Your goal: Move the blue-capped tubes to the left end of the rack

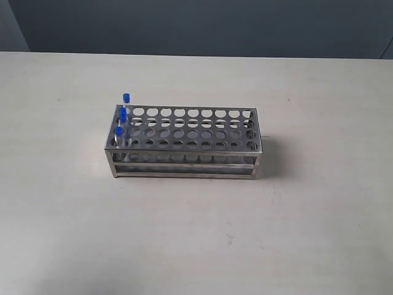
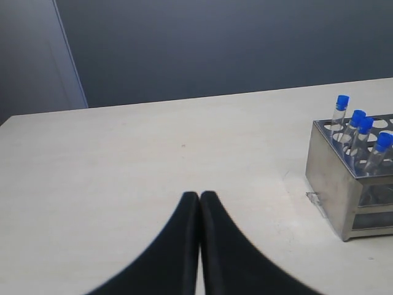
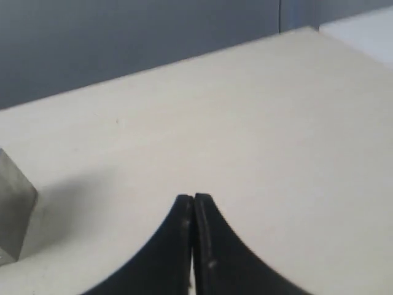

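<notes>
The steel rack (image 1: 184,144) stands in the middle of the table. Blue-capped tubes (image 1: 121,117) stand upright in the holes at its left end; the left wrist view shows several of them (image 2: 359,132) at the near end of the rack (image 2: 334,178). My left gripper (image 2: 199,195) is shut and holds nothing, well away from the rack over bare table. My right gripper (image 3: 194,198) is also shut and empty; only a corner of the rack (image 3: 15,209) shows in its view. Neither gripper appears in the exterior view.
The pale table (image 1: 196,239) stretches around the rack on every side. A dark wall (image 1: 196,24) runs behind the table's far edge.
</notes>
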